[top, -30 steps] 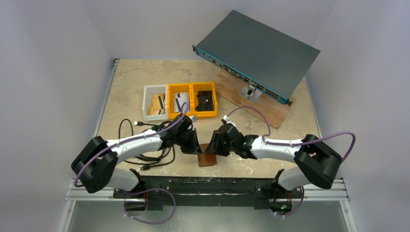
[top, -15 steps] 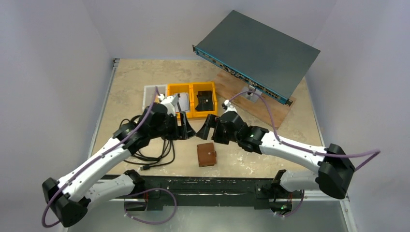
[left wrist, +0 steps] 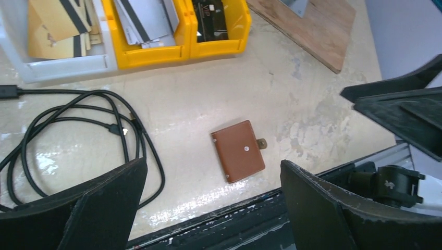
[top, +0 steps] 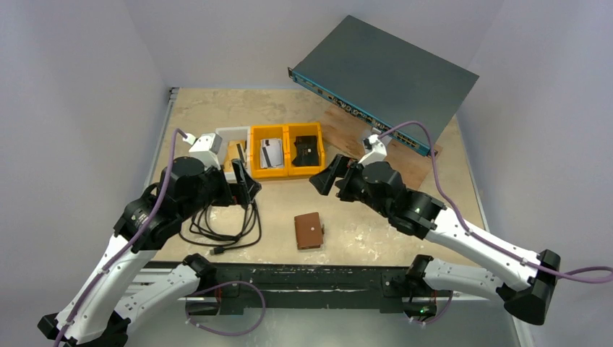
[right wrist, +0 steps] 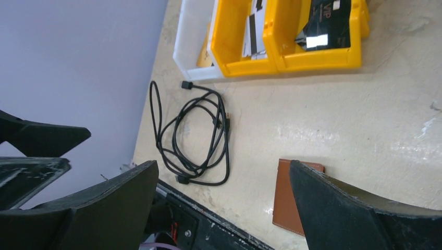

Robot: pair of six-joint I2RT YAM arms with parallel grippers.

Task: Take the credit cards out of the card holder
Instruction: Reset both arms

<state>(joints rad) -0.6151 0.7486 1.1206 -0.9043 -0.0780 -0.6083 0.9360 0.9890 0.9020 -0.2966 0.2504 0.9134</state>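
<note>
The small brown leather card holder [top: 309,230] lies folded shut on the beige desk [top: 202,116], near the middle of its near edge. The left claw [top: 244,177] and right claw [top: 329,178] hover apart from it, both spread wide, holding nothing.

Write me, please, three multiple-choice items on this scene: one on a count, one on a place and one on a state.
1. How many yellow bins stand there? A one; B two; C three.
2. Where is the card holder? A in a yellow bin; B on the bare table; C leaning on a yellow bin.
3. How is the left claw? A open and empty; B shut and empty; C shut on the card holder.

Answers:
1 B: two sit side by side.
2 B: it lies flat on the table, apart from the bins.
3 A: its jaws stand wide apart with nothing between them.
</note>
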